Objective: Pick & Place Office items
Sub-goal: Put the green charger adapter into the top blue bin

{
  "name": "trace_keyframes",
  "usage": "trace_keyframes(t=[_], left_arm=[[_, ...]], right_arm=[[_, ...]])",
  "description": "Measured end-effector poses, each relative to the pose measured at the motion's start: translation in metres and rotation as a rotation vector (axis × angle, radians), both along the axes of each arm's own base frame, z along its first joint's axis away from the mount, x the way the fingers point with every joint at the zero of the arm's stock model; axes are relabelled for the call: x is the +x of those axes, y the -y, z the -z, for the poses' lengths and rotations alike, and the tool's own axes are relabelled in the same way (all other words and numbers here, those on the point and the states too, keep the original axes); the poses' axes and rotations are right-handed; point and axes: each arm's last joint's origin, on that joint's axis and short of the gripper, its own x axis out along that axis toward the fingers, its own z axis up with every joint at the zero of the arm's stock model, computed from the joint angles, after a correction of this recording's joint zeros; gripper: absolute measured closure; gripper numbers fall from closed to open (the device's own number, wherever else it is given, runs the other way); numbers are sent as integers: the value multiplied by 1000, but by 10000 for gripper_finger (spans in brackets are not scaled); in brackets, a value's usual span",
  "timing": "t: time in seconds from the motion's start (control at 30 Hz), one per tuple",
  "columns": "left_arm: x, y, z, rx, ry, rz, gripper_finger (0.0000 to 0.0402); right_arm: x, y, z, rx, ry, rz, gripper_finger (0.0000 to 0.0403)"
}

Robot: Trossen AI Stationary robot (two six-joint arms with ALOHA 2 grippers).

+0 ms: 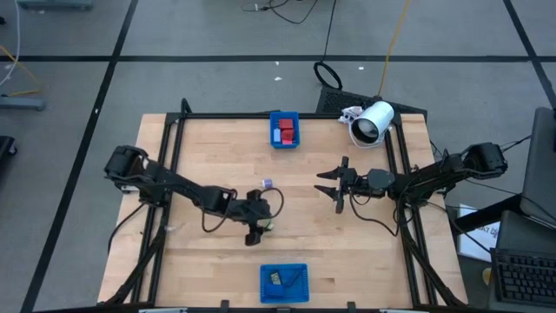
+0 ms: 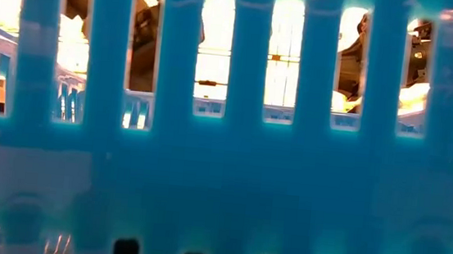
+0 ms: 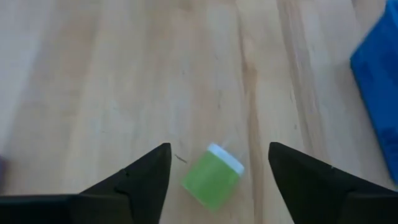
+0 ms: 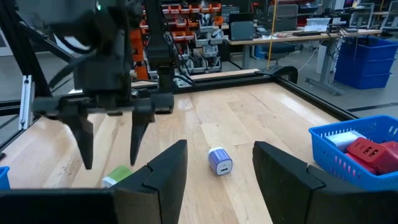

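My left gripper point(image 3: 219, 148) is open and low over the table, with a small green piece with a white cap point(image 3: 213, 177) lying on the wood between its fingers, untouched. In the high view the left gripper point(image 1: 258, 228) is near the table's middle, with the green piece point(image 1: 269, 226) beside it. My right gripper point(image 1: 323, 183) is open, right of centre, and points toward a small purple-and-white piece point(image 4: 219, 160) lying on the table point(image 1: 268, 183). The right wrist view also shows the left gripper point(image 4: 112, 134) above the green piece point(image 4: 117, 176).
A blue tray point(image 1: 284, 139) at the far edge holds red and blue blocks point(image 4: 367, 152). A second blue tray point(image 1: 300, 283) at the near edge holds dark pieces; its slotted wall point(image 2: 223, 168) fills the low view. A white cylindrical device point(image 1: 373, 122) stands at the far right corner.
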Motion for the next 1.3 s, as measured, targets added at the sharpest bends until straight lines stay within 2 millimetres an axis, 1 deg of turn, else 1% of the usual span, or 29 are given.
trace_keyframes(t=[0.1,0.2,0.43,0.77,1.07,1.3], left_arm=[[2,2,12,25,-34,67,114],[3,2,22,53,-61,86,104],[6,3,38,61,-100,78,103],[5,10,37,-39,-108,48,131],[4,18,35,-22,-74,102,149],[7,20,33,-18,-29,111,155]], right_arm=[[0,0,0,0,-1,0,232],[0,0,0,0,-1,0,232],[0,0,0,0,-2,-1,232],[0,0,0,0,-4,0,232],[0,0,0,0,-2,-1,232],[0,0,0,8,-1,0,232]])
